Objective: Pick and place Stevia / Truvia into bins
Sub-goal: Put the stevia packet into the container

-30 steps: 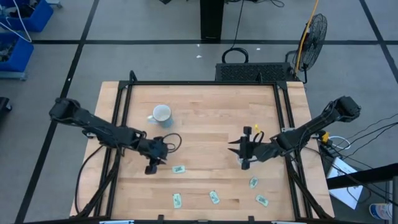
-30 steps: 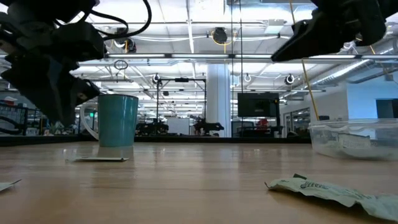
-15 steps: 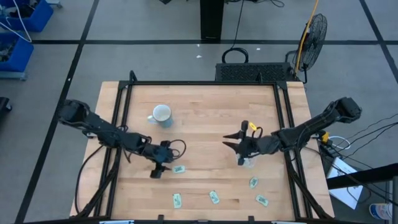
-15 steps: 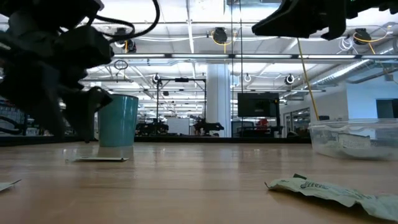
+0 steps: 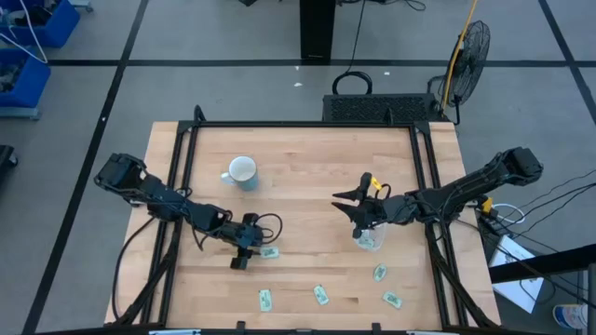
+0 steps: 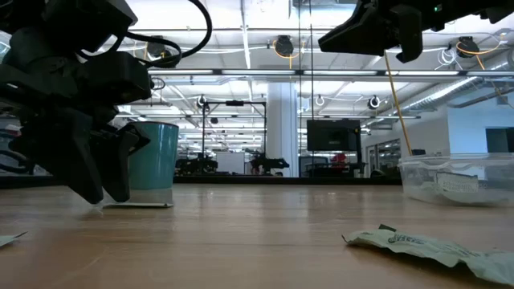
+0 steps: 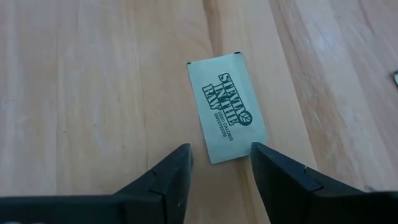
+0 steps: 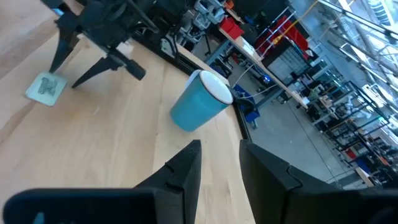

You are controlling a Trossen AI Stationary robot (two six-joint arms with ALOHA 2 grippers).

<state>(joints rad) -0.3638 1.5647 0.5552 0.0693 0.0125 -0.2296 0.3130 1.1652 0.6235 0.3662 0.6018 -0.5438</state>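
Observation:
A pale green Stevia packet (image 7: 226,115) lies flat on the wooden table (image 5: 307,149), also seen in the high view (image 5: 268,252). My left gripper (image 7: 221,155) is open and low over the table (image 6: 104,189). Its fingertips stand on either side of the packet's near end; whether they touch it I cannot tell. The clear bin (image 5: 370,240) stands on the table right of centre, with pale packets showing through its wall (image 6: 458,181). My right gripper (image 5: 350,205) is open, raised above the table just left of the bin, and holds nothing (image 8: 219,165).
A mug, white inside and blue outside (image 5: 242,172), stands far-left of the left gripper. Several more packets lie near the table's near edge (image 5: 265,299) (image 5: 321,295) (image 5: 380,273) (image 5: 391,300), one of them crumpled (image 6: 426,245). Black frame rails run along the table's sides (image 5: 182,186).
My left gripper has moved toward the table's right and near edges and come down to the table at the packet, staying open. My right gripper has risen from over the bin and shifted toward the table's left and far side, uncovering the bin.

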